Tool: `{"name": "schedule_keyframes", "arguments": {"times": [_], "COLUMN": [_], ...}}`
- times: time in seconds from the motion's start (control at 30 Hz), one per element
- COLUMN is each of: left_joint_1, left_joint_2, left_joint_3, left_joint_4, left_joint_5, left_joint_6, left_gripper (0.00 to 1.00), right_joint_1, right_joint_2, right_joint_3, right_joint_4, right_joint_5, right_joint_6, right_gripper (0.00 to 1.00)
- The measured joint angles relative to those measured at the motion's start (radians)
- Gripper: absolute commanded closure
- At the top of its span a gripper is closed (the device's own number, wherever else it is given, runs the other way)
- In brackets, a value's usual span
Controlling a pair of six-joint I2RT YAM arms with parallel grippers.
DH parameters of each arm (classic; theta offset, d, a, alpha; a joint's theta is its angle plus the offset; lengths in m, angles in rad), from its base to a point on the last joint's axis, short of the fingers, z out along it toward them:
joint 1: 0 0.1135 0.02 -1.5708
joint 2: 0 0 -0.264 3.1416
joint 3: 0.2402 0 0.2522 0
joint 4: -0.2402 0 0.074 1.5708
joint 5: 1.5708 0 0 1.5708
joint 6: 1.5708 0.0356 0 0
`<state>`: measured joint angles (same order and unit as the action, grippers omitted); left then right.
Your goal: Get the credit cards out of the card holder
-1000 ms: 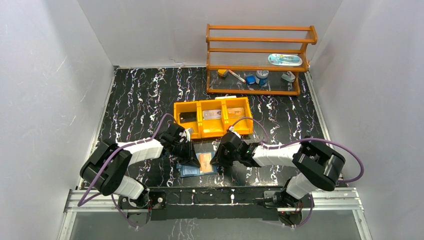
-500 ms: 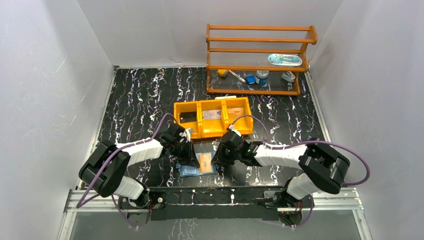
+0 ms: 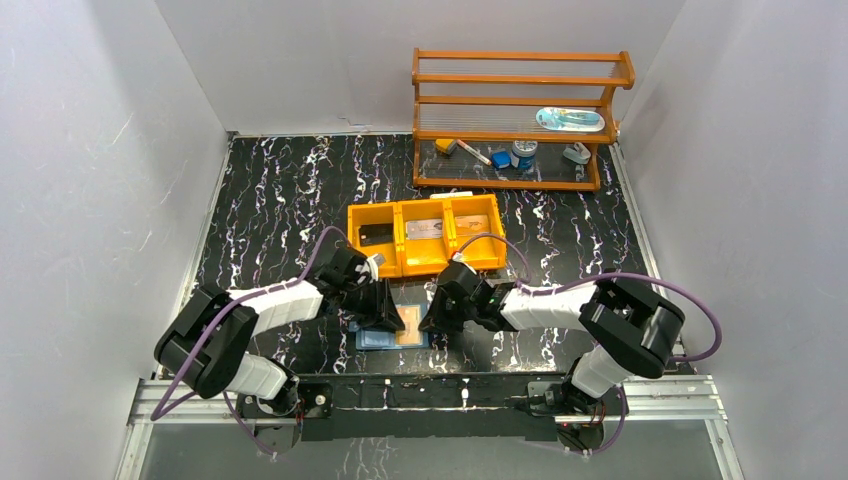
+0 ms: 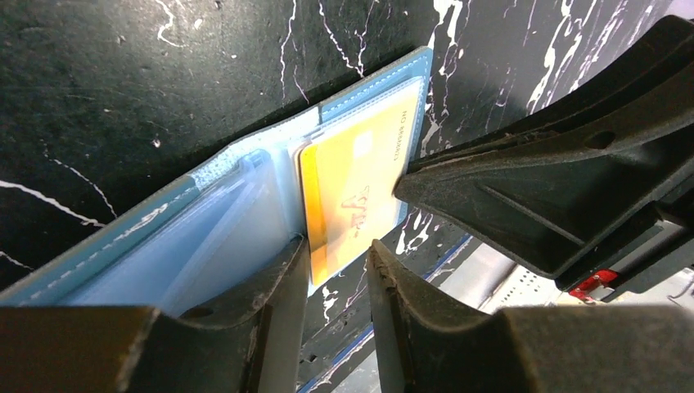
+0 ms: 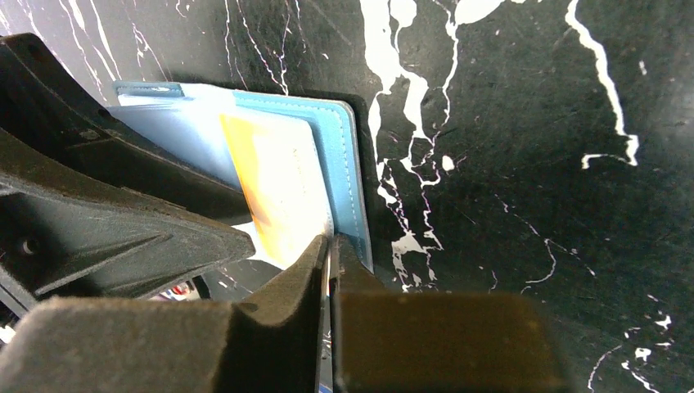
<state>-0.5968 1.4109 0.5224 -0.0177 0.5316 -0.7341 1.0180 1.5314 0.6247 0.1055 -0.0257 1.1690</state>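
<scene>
The blue card holder (image 3: 385, 340) lies spread on the black table between my two grippers. An orange credit card (image 3: 411, 322) sits in its right leaf. In the left wrist view the card (image 4: 360, 180) pokes out of the card holder (image 4: 368, 86). My left gripper (image 4: 337, 250) is open at the card's near corner, one finger on the clear inner sleeve. In the right wrist view my right gripper (image 5: 331, 239) is shut on the right edge of the orange card (image 5: 278, 188), beside the card holder's stitched rim (image 5: 342, 155). Other cards are in the orange tray.
An orange three-compartment tray (image 3: 375, 207) stands just behind the card holder. A wooden shelf (image 3: 520, 80) with small items is at the back right. The metal rail (image 3: 430, 385) runs along the table's near edge, close to the card holder.
My left gripper's jaws have come apart. My right gripper's jaws have shut on the card's edge. Both grippers stay at the card holder, shifted only slightly.
</scene>
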Motion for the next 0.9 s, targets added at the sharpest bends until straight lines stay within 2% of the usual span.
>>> {"name": "schedule_keyframes", "arguments": {"times": [0.17, 0.37, 0.53, 0.73, 0.9], "left_joint_1": [0.014, 0.022, 0.016, -0.001, -0.002], "left_joint_2": [0.0, 0.001, -0.014, -0.039, -0.051], "left_joint_3": [-0.051, -0.085, -0.081, -0.049, -0.03], "left_joint_4": [0.091, 0.141, 0.113, 0.049, 0.008], "left_joint_5": [0.034, 0.042, 0.014, -0.022, -0.043], "left_joint_6": [-0.05, -0.076, -0.068, -0.027, -0.002], "left_gripper": [0.81, 1.0, 1.0, 1.0, 0.98], "right_joint_1": [-0.004, -0.011, -0.011, -0.008, -0.008], "right_joint_2": [-0.003, -0.007, -0.014, -0.074, -0.096], "right_joint_3": [-0.008, -0.012, -0.007, 0.028, 0.061], "right_joint_4": [0.005, 0.006, -0.007, -0.082, -0.077], "right_joint_5": [-0.002, -0.006, 0.0, 0.024, 0.026], "right_joint_6": [0.016, 0.013, 0.003, -0.039, -0.056], "right_gripper": [0.9, 0.86, 0.74, 0.73, 0.72]}}
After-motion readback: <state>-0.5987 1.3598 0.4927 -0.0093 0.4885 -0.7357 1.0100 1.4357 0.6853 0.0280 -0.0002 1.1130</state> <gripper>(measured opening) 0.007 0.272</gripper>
